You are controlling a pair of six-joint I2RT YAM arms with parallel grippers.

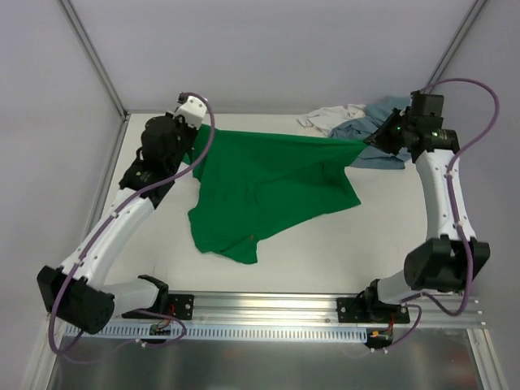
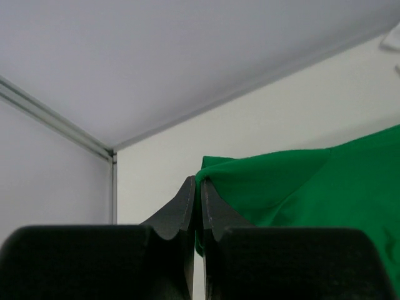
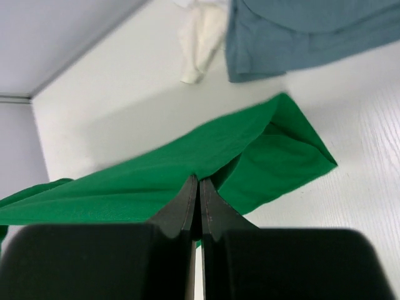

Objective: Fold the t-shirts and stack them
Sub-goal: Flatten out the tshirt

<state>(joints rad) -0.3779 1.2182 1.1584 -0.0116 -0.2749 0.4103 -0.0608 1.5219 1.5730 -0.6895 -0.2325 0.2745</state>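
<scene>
1. Cloth in play is the green t-shirt (image 1: 268,191). It hangs stretched between the two hands over the far part of the desk (image 1: 325,252), with its upper edge pulled taut and its lower part trailing on the surface toward the near edge.
2. The left hand (image 2: 199,187) has its fingers pressed together on one corner of that upper edge. The right hand (image 3: 199,184) is clamped the same way on the opposite corner.
3. Holding the two corners apart and raised looks meant to draw the shirt open, so it can be laid down smooth and flat for folding.
4. The grey-blue t-shirt (image 1: 382,130) and the white t-shirt (image 1: 329,118) lie crumpled and touching at the far right of the desk. They appear to be parked out of the way until their turn.
5. Count: three t-shirts, one of each colour, and none looks folded or stacked yet. There are two hands, both occupied with the green one.
</scene>
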